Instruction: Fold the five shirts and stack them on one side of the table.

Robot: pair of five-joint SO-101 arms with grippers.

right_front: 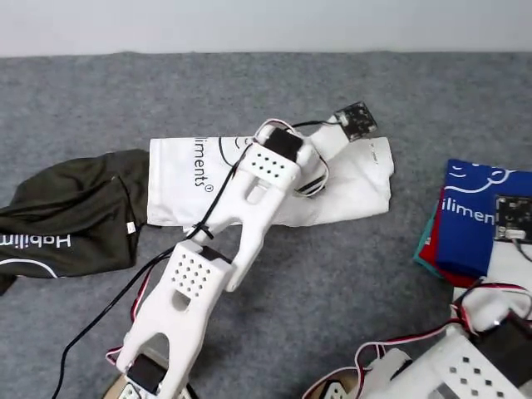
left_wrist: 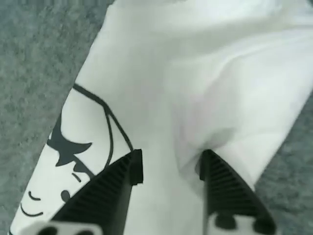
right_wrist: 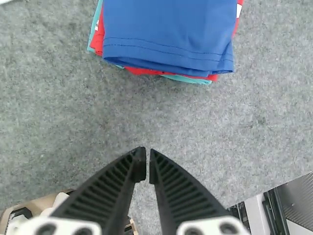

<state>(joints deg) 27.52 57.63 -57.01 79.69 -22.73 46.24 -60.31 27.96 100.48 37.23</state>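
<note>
Left pincer (left_wrist: 168, 169) gaped over the white shirt (left_wrist: 195, 73); right pincer (right_wrist: 147, 164) clenched empty above bare tabletop (right_wrist: 58, 98), near the stack (right_wrist: 166, 29).

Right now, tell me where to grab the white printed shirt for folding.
Probably pinch the white printed cloth shirt at the raised crease near its plain end, coming straight down: it lies flat on the grey felt table, and the open left gripper hangs astride that crease.
</note>
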